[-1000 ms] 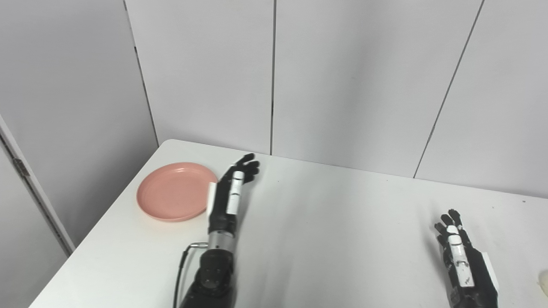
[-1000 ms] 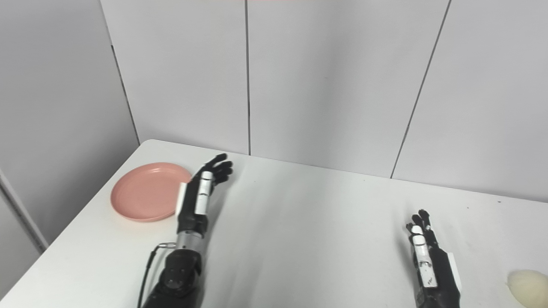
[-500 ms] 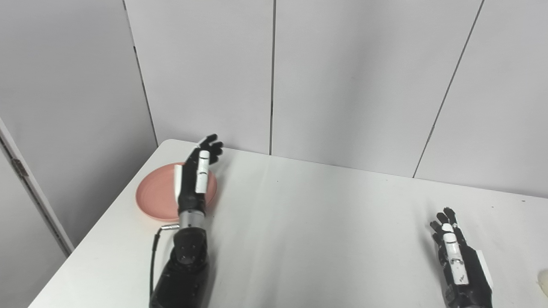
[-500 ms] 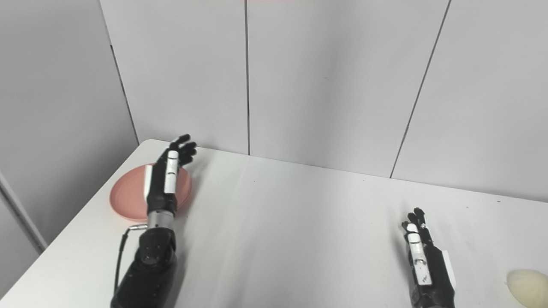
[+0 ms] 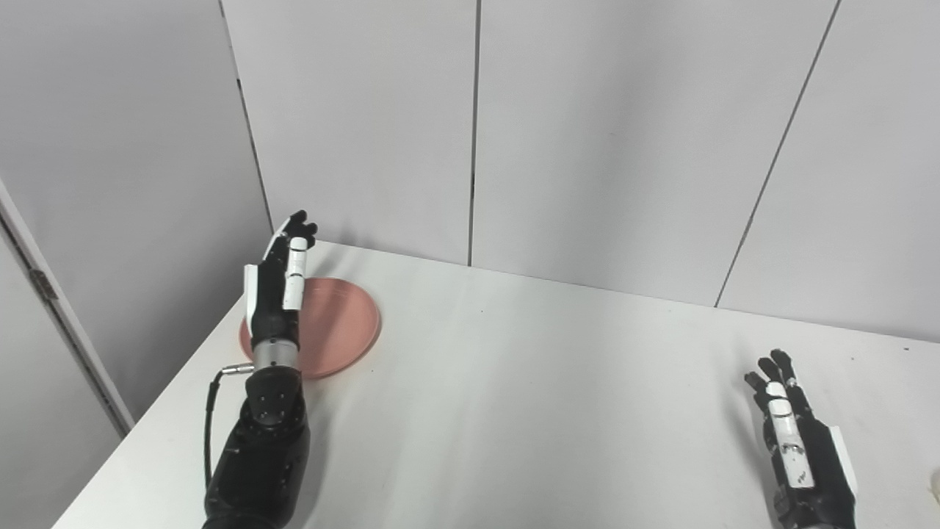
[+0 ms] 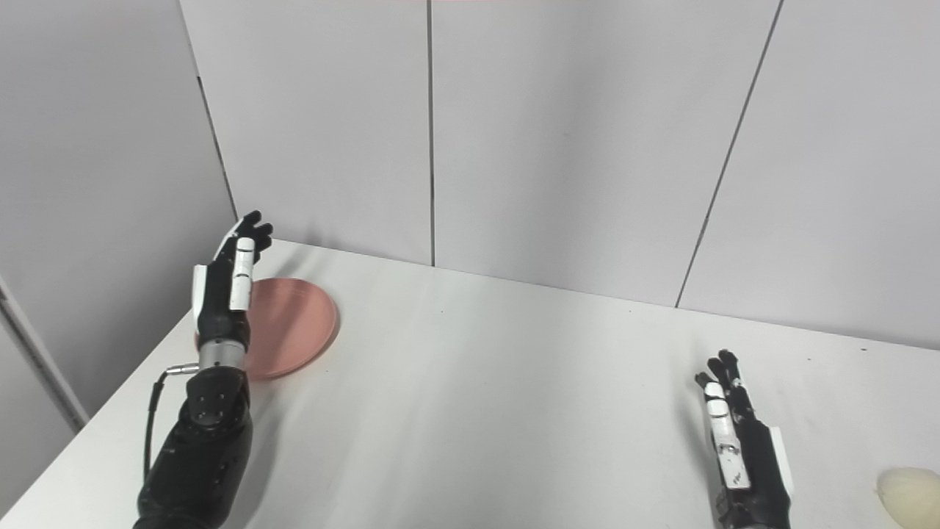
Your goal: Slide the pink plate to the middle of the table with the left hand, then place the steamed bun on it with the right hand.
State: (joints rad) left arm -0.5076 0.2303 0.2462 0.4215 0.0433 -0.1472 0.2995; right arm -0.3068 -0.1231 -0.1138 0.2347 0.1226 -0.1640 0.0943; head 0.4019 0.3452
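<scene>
A pink plate (image 5: 338, 327) lies flat near the table's far left corner. My left hand (image 5: 279, 283) is raised above the plate's left rim, fingers straight and apart, holding nothing; it hides the plate's left part. My right hand (image 6: 738, 441) rests low over the table at the near right, open with fingers extended. A pale steamed bun (image 6: 909, 494) sits at the bottom right edge, to the right of that hand and apart from it.
The white table (image 5: 514, 397) ends at its left edge (image 5: 169, 382) just beside the plate. Grey wall panels (image 5: 470, 125) stand right behind the table's far edge.
My left hand has swung from the plate's right side across it to above its left rim. The view has shifted slightly. The right hand has barely moved.
</scene>
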